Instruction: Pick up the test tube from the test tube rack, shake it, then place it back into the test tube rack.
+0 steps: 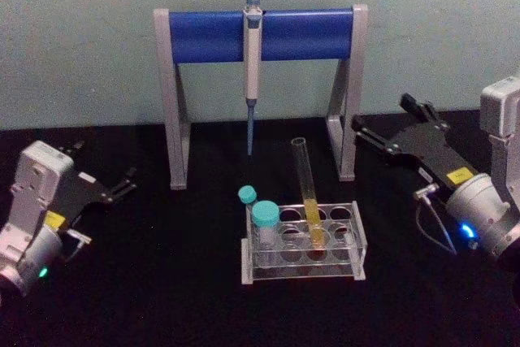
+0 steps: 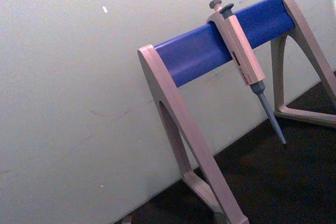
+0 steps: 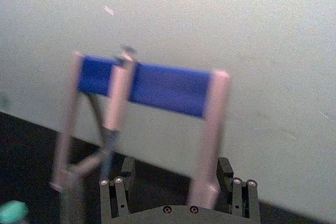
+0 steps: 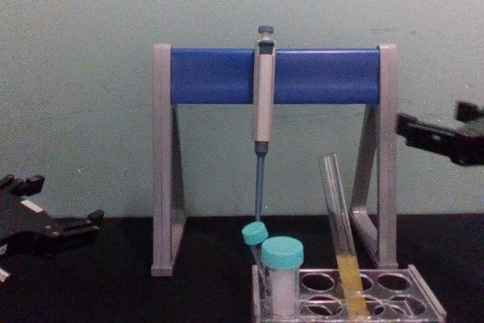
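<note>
tube: long clear glass test tube (image 1: 307, 188) with yellow liquid, leaning in low clear plastic rack (image 1: 302, 243)
left end effector (image 1: 122, 186): fingers apart, empty
right end effector (image 1: 384, 129): fingers apart, empty, right of rack

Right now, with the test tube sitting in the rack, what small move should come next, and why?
Probably the right gripper should ease down and left toward the upper part of the test tube. The tube leans in the test tube rack, untouched, its bare glass top standing clear above the teal-capped vials. The right gripper hangs open and nearer to it than the left gripper, which sits low at the far left.
</note>
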### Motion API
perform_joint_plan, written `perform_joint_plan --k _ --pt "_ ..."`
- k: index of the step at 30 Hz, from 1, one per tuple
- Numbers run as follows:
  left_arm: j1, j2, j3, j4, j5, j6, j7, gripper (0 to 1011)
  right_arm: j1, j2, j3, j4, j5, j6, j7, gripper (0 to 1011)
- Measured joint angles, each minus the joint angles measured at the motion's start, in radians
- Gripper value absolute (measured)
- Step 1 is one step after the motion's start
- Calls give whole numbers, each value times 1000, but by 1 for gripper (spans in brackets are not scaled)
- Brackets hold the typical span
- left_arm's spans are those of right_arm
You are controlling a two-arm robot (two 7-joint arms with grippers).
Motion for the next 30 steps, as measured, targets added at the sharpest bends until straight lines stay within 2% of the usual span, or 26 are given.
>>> perform_joint_plan --k 1,5,9,14,30 --pt "0 0 0 0 0 0 0 1001 -7 -6 7 0 -17 19 -33 1000" --pt "0 0 0 0 0 0 0 1001 -21 -25 18 23 -49 71 -94 1000" --pt "0 0 0 0 0 0 0 1001 -33 -40 22 55 -68 121 -124 1000" --pt "0 0 0 0 0 0 0 1001 -45 -56 31 87 -70 165 -129 1000" --pt "0 0 0 0 0 0 0 1001 -44 -56 31 87 -67 163 -123 1000"
